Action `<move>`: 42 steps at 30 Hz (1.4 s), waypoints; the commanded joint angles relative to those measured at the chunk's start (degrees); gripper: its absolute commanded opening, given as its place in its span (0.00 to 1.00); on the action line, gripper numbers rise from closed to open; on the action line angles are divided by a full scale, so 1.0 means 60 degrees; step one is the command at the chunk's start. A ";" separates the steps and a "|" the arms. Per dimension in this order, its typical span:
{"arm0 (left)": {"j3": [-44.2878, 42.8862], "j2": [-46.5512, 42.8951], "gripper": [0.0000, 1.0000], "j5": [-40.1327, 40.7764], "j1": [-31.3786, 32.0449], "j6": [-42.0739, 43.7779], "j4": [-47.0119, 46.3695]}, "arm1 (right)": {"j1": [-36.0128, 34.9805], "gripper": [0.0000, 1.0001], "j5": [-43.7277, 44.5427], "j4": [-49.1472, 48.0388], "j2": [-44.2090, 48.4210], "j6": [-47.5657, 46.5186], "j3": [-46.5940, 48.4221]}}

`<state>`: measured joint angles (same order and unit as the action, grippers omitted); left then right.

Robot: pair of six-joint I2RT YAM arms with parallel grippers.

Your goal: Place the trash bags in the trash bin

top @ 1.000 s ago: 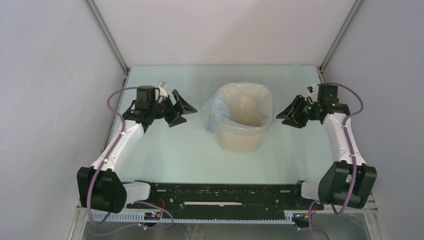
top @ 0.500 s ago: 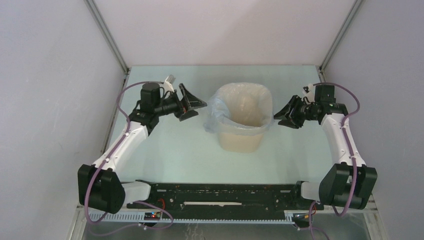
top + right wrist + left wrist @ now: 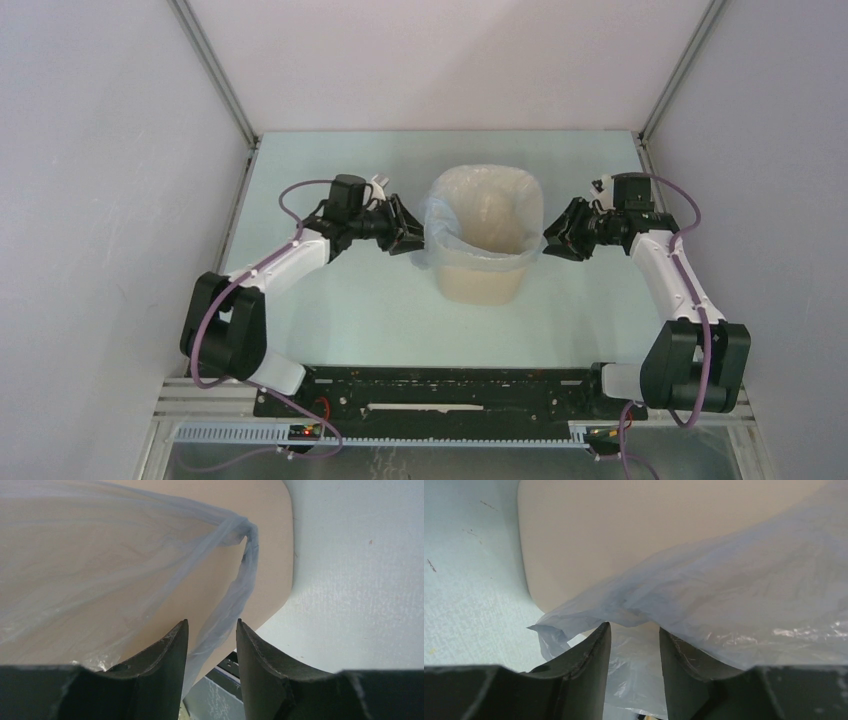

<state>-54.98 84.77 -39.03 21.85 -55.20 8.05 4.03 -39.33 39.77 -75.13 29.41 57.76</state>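
Note:
The cream-beige trash bin (image 3: 482,280) stands upright mid-table. The pale-blue trash bag (image 3: 430,226) lines it and bulges out over its left rim. My left gripper (image 3: 412,240) is at that overhang, open with a narrow gap. In the left wrist view the bag (image 3: 749,595) lies over and between the fingers (image 3: 589,670), against the bin wall (image 3: 624,540). My right gripper (image 3: 556,240) is open at the bin's right rim. In the right wrist view a twisted strip of bag (image 3: 235,595) hangs between its fingertips (image 3: 175,650), beside the bin wall (image 3: 272,540).
The pale green table top (image 3: 340,310) surrounds the bin. Grey enclosure walls stand on the left, right and back. The black rail (image 3: 450,385) with the arm bases runs along the near edge.
Both arms have swung inward to the bin. The left gripper moved right onto the bag's overhang, the right gripper moved left to the rim. Both jaws stand narrower than before.

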 commanded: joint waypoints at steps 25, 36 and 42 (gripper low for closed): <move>-0.1455 0.2715 0.29 0.0798 0.1134 0.0927 0.1006 | -0.1166 0.48 0.0851 -0.1808 -0.1604 0.0399 -0.0866; -0.1951 0.1769 0.47 0.1257 0.1134 0.2708 0.3087 | 0.0020 0.63 0.1379 0.0820 -0.0006 -0.0988 0.0493; -0.2316 0.1724 0.52 0.1043 0.1134 0.3228 0.3796 | 0.0828 0.77 0.1976 0.2686 0.1086 -0.1624 0.2084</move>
<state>-65.19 97.91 -31.68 28.08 -39.90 28.10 6.76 -29.71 46.83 -73.17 24.36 63.22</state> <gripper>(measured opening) 0.510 0.742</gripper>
